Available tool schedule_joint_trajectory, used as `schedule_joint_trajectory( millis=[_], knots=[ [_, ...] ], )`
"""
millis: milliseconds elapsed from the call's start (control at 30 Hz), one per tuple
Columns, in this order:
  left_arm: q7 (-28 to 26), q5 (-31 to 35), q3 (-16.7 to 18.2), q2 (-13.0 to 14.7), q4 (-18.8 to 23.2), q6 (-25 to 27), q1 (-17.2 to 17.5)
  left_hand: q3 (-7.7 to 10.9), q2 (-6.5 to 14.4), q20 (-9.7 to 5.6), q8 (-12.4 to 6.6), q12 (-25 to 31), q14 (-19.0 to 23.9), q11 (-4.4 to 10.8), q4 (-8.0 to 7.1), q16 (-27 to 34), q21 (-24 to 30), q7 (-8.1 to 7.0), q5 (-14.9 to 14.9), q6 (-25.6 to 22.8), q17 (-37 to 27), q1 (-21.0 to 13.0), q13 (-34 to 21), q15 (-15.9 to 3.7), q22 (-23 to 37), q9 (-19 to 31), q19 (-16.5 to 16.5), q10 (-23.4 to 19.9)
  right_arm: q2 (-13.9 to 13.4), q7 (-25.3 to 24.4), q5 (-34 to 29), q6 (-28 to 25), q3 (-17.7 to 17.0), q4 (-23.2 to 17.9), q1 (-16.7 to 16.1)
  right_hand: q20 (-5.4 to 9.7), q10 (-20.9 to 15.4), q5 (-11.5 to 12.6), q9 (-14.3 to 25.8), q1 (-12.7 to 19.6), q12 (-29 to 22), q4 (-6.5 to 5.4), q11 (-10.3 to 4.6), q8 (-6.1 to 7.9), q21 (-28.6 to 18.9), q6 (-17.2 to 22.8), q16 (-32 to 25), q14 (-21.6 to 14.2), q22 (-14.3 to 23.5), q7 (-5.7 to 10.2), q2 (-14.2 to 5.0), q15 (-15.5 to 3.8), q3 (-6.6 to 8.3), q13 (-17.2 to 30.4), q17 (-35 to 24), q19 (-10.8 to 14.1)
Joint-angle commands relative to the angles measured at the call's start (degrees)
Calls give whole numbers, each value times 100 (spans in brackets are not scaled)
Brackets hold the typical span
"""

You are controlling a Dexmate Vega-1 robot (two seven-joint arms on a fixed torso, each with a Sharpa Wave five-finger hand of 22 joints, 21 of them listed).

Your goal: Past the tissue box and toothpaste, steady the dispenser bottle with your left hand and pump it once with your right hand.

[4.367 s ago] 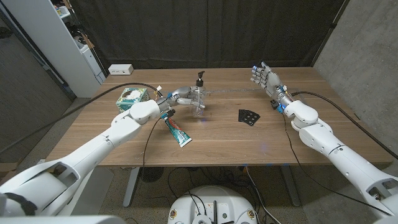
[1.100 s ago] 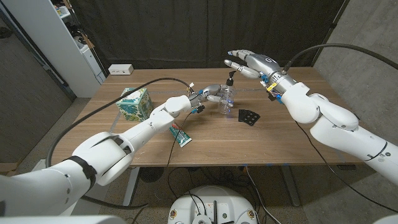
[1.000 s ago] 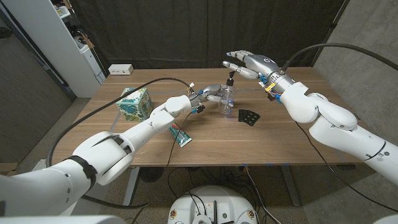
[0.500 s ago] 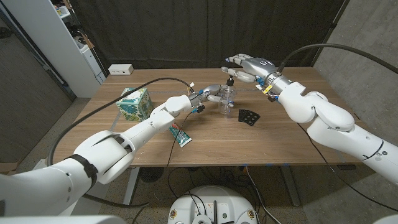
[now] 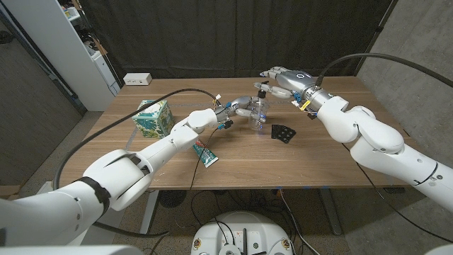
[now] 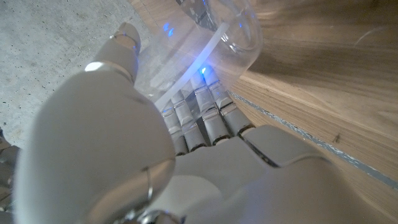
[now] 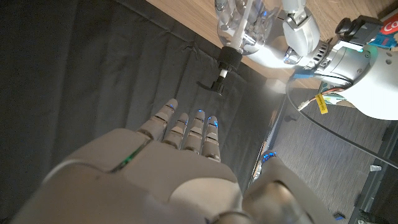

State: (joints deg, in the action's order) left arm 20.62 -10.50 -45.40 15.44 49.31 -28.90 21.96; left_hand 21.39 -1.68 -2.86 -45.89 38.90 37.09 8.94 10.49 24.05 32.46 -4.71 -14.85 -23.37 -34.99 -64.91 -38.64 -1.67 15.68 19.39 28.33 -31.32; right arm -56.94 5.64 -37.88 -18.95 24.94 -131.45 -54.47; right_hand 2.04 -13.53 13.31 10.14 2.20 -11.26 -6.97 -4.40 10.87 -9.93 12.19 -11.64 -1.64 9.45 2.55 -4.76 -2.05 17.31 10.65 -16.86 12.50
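Note:
A clear dispenser bottle (image 5: pixel 259 115) with a black pump head (image 5: pixel 260 88) stands upright at the table's far middle. My left hand (image 5: pixel 243 107) grips its body from the left; in the left wrist view its fingers (image 6: pixel 202 115) curl around the clear bottle (image 6: pixel 219 31). Just above and right of the pump hovers my right hand (image 5: pixel 284 78), open. The right wrist view shows a small gap between its fingertips (image 7: pixel 186 124) and the pump head (image 7: pixel 219 76). Nearer on the left lie the green tissue box (image 5: pixel 153 115) and the toothpaste tube (image 5: pixel 204 152).
A black card with white dots (image 5: pixel 283 132) lies just right of the bottle. A white power strip (image 5: pixel 137 78) sits at the far left edge. A white cabinet (image 5: pixel 67 42) stands beyond the table's left corner, with a dark curtain behind.
My right hand swung in from the far right and has sunk toward the pump head over the last second. Earlier the left hand shifted the bottle to the right; it holds still now.

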Motion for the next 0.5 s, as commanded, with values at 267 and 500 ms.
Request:
schedule_joint_trajectory(
  millis=[267, 500],
  knots=[
    [-9, 37, 0, 54, 127, 5, 47, 49, 528, -454, -6, -21, 249, 265, -65, -51, 75, -6, 0, -212, -15, -398, -14, -1195, 6, -32, -30, -360, -79, 180, -203, -92, 8, -75, -173, -5, -45, -20, 17, -91, -15, -45, 21, 51, -36, 74, -14, 42, 17, 10, -199, -9, -4, 9, -6, -13],
    [-6, 29, 6, 64, 153, 9, 61, 43, 548, -451, -5, -20, 275, 265, -67, -54, 106, -3, 2, -236, -33, -397, -26, -1200, -1, -54, -36, -397, -81, 182, -190, -45, -11, -62, -200, 0, -79, -19, 19, -106, -18, -62, 1, 63, -45, 117, -25, 42, 16, 14, -197, -22, -7, 9, -2, -17]
  ],
)
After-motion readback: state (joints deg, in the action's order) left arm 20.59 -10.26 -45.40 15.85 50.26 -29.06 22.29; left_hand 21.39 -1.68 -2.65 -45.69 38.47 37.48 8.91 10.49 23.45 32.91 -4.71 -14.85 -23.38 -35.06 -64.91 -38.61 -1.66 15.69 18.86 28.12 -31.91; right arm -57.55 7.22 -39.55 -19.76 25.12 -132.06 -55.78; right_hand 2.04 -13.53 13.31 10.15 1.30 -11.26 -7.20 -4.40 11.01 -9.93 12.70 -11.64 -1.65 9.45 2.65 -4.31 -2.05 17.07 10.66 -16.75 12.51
